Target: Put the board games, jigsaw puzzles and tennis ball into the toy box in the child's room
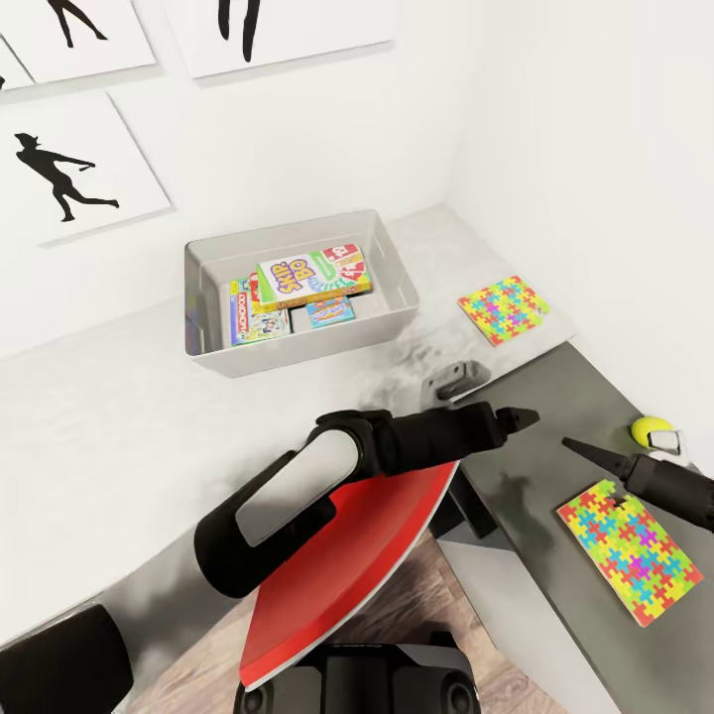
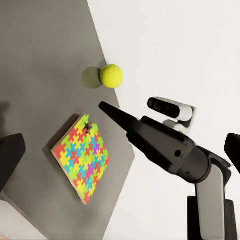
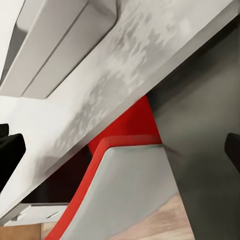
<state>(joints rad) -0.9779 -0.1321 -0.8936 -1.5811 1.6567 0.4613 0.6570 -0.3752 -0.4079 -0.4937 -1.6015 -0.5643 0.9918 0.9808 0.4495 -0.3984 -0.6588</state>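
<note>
1. "SKIP-BO" stands in purple letters on the green-yellow-red game box (image 1: 312, 276), which lies topmost inside the toy box (image 1: 297, 352).
2. "MONOPOLY" runs along the edge of the white game box (image 1: 253, 315), partly under the SKIP-BO box in the same toy box.
3. The print on the small blue box (image 1: 330, 311) beside them is too small to read.
</note>
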